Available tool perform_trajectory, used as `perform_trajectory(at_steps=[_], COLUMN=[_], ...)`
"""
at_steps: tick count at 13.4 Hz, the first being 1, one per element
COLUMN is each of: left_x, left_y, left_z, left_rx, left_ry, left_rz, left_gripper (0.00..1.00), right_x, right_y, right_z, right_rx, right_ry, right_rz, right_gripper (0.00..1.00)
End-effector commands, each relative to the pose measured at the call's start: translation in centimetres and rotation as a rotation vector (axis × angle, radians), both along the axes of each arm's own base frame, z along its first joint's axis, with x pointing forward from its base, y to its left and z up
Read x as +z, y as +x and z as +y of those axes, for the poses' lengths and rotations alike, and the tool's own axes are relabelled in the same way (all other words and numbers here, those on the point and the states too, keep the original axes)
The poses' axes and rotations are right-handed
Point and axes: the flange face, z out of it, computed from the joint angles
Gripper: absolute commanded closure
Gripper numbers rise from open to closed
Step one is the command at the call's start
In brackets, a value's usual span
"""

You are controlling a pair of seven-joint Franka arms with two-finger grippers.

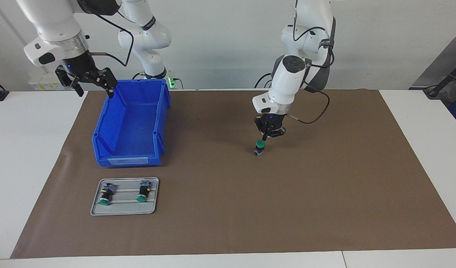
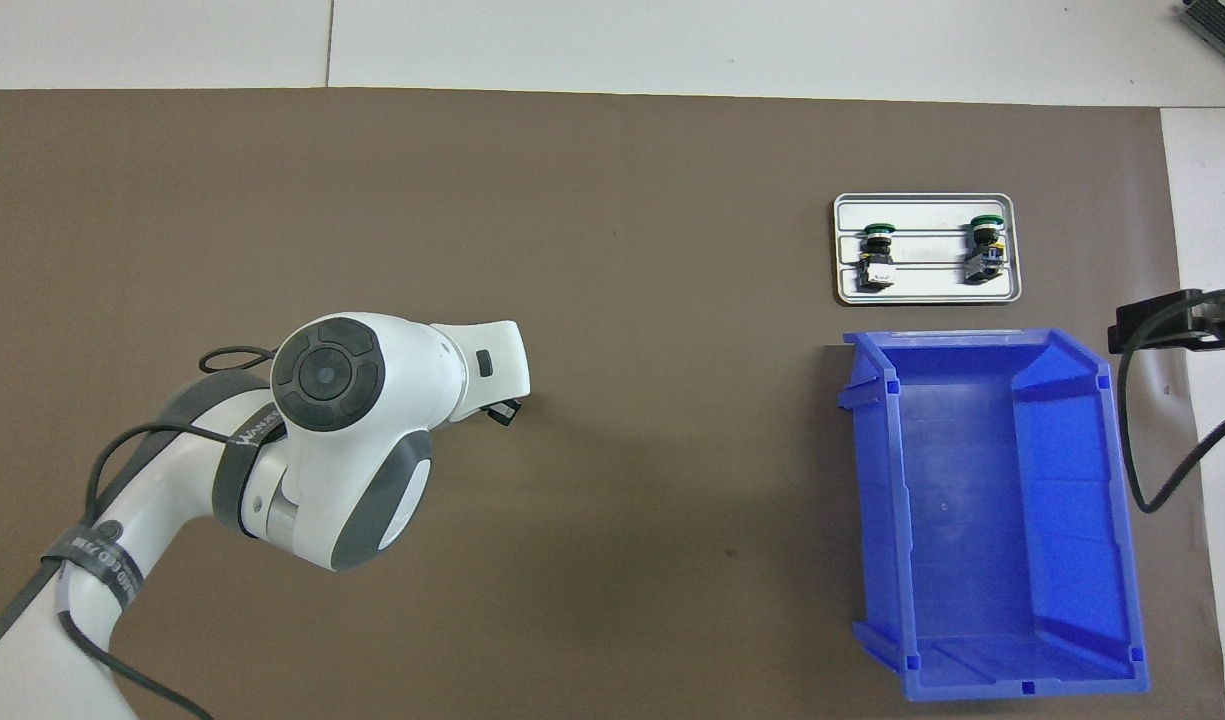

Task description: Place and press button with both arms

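Green-capped, the button (image 1: pixel 260 147) stands upright on the brown mat (image 1: pixel 324 193), well apart from the blue bin (image 1: pixel 131 126) toward the left arm's end. Directly above, the left gripper (image 1: pixel 265 137) has its fingertips pinched together, apparently to press. Beside the bin, the right gripper (image 1: pixel 94 86) waits, spread wide.

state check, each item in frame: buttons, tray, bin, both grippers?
button: upright on the brown mat, green cap up, left gripper directly above it
left gripper: shut, tips just above the button's cap
right gripper: open, raised over the blue bin's corner, holding nothing, waiting
blue bin: upright, nothing in it
grey tray: flat on the mat
two spare buttons: lying on their sides in the tray
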Motion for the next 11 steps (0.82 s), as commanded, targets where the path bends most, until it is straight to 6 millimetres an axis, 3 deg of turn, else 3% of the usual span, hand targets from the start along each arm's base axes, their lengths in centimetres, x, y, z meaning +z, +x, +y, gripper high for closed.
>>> perform_trajectory(at_steps=[1, 6, 9, 11], left_x=[-1.8, -4.0, -4.3, -3.5], left_y=[0.1, -0.7, -0.8, 0.0], left_z=[-1.0, -2.3, -2.3, -1.8], left_rx=[0.007, -0.023, -0.024, -0.011], left_ry=[0.026, 0.053, 0.057, 0.051], left_rz=[-0.014, 0.012, 0.017, 0.008], left_gripper=[1.00, 1.00, 1.00, 1.00], right_x=[0.1, 0.1, 0.1, 0.1], right_y=[-0.7, -0.8, -0.7, -0.7], right_z=[0.0, -0.1, 0.0, 0.0], right_rx=[0.014, 0.012, 0.014, 0.015], right_ry=[0.025, 0.025, 0.025, 0.025], right_rz=[0.005, 0.005, 0.005, 0.005], right_gripper=[0.00, 0.00, 0.00, 0.00])
